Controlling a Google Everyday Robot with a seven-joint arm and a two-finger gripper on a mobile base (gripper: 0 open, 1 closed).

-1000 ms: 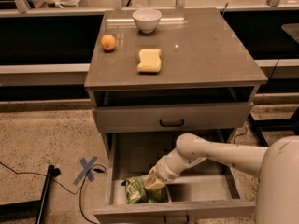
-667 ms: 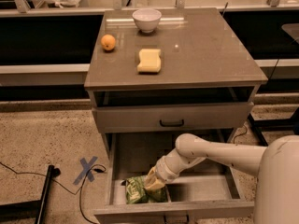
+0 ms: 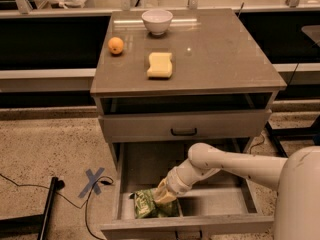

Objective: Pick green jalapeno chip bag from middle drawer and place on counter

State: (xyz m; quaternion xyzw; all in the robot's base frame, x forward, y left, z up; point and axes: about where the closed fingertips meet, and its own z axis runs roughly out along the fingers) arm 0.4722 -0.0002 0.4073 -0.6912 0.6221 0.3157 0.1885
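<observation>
The green jalapeno chip bag (image 3: 146, 205) lies at the front left of the open middle drawer (image 3: 240, 204), on its pale floor. My gripper (image 3: 164, 196) reaches down into the drawer from the right on a white arm and sits on the bag's right end. The counter (image 3: 220, 59) is the grey-brown top of the cabinet above.
On the counter are a yellow sponge (image 3: 160, 65), an orange (image 3: 116, 45) and a white bowl (image 3: 157, 21). The upper drawer front with a black handle (image 3: 183, 131) is shut. A blue X tape mark (image 3: 94, 181) and a black cable (image 3: 30, 188) lie on the speckled floor at left.
</observation>
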